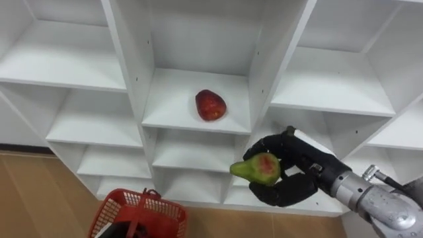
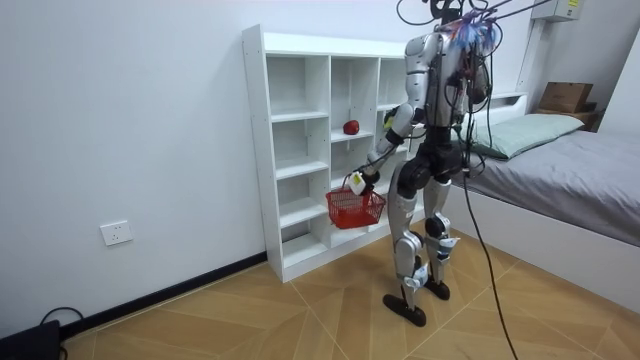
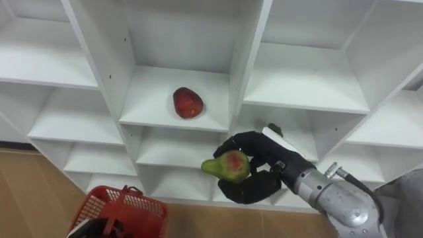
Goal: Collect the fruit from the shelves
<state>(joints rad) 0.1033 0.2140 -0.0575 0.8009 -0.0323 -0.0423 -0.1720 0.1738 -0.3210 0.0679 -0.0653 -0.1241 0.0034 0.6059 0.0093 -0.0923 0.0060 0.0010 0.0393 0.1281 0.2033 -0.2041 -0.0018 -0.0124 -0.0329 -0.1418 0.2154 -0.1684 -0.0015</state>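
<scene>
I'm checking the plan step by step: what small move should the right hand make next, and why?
Probably swing the right hand down and to the left, over the basket. Its fingers curl round the pear, and the basket sits lower left, not beneath it. The apple lies on a shelf and can wait.

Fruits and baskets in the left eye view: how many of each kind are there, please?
Red apple: 1, on a closet shelf
Pear: 1, held in the right hand
Red basket: 1
Total: 3
</scene>
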